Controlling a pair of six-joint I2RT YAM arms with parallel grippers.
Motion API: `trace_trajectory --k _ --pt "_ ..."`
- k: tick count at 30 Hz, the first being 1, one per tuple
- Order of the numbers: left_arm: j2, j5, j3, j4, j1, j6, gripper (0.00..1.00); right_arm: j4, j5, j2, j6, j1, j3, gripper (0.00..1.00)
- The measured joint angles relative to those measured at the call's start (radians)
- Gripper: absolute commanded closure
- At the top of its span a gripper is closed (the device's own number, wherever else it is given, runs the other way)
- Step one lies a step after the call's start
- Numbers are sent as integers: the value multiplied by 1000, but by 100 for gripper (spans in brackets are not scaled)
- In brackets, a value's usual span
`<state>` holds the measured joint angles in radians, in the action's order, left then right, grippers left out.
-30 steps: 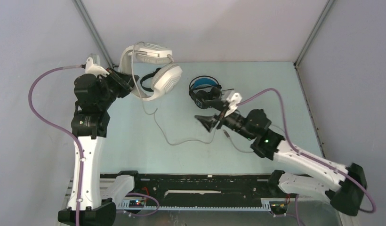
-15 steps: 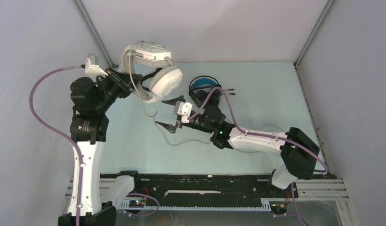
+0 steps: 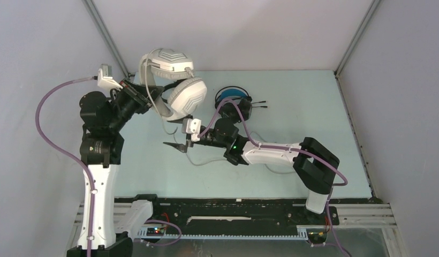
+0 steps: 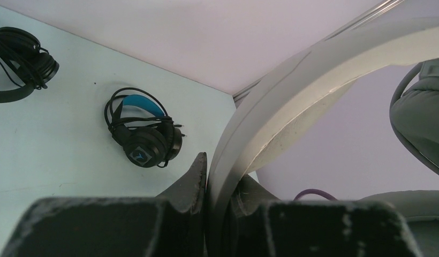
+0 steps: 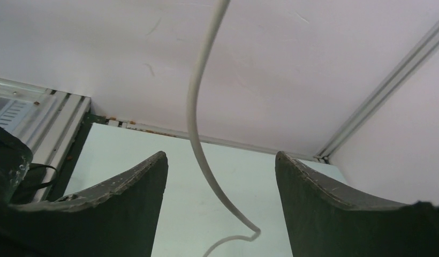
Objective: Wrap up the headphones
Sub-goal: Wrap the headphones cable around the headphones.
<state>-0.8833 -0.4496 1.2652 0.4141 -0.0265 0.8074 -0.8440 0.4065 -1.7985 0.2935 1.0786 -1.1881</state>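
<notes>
Grip comes first: the left claw [image 3: 138, 98] is closed on the band of the white headset [image 3: 177, 80], holding it up off the table [image 3: 313, 107], seemingly so that its cord [image 5: 193, 107] hangs free below. That hanging cord is likely why the right claw [image 5: 220, 158] sits lower and just beside it, jaws spread wide with the cord running between them, apparently touching neither finger; it holds nothing. Closing there would catch the cord for winding. Farther out, behind the right claw's arm, the blue-banded headset [image 3: 231, 97] lies on the table, cord looped around it. The black headset [image 4: 19, 53] lies to the left of that.
</notes>
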Motion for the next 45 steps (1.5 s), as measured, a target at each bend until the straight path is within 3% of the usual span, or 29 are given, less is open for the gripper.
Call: trace_trajectory --k 7,9,14,16,21,27,35,45 --pt "6 -3 -14 -14 0 26 100 -11 28 -64 -53 15 -55 33" --pt "7 -3 -14 -23 0 34 100 -17 29 -84 -68 23 -63 39" --pt "12 -4 -14 -38 0 42 100 -23 28 -117 -103 33 -68 90" --pt "14 -3 -14 -37 0 39 100 -16 23 -116 -118 34 -68 100" --pt "16 40 -14 8 0 -24 100 9 6 -55 -124 34 32 100" --pt "16 142 -14 106 0 -131 100 43 -27 153 -121 34 262 100" --pt "-10 240 -13 175 0 -213 100 149 -64 419 -117 30 408 100" --pt "-23 147 -13 143 0 -171 100 193 -109 431 -130 -3 425 98"
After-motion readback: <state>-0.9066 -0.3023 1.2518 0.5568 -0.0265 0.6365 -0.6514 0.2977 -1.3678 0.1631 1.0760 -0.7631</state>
